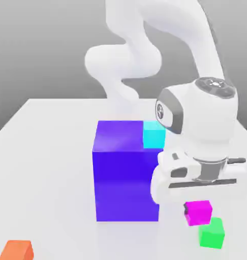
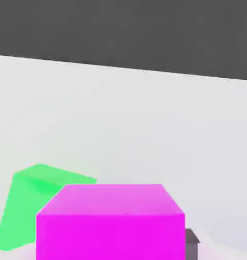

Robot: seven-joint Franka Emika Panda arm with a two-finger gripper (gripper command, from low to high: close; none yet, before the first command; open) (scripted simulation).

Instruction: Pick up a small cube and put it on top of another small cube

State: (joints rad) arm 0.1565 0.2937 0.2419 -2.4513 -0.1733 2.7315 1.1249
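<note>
Magenta cube (image 1: 199, 213) at end effector (image 1: 198, 210), near green cube (image 1: 212, 236); open tabletop (image 1: 49, 172) alongside.

Small cubes: quantity four. Itemize by color as follows: magenta cube (image 1: 198, 213), one; green cube (image 1: 211, 233), one; cyan cube (image 1: 154, 134), one; orange cube (image 1: 17, 251), one. No color occurs twice among them. Large blocks: quantity one, the blue-violet block (image 1: 126, 177). Total of cubes and block combined: five. Robot arms: quantity one, the white arm (image 1: 209, 119). Claws: quantity one, the claw (image 1: 198, 212), fitted to that arm. Surfaces: quantity one, the pale surface (image 1: 49, 167). The hand view includes two of the four small cubes: one magenta and one green.
</note>
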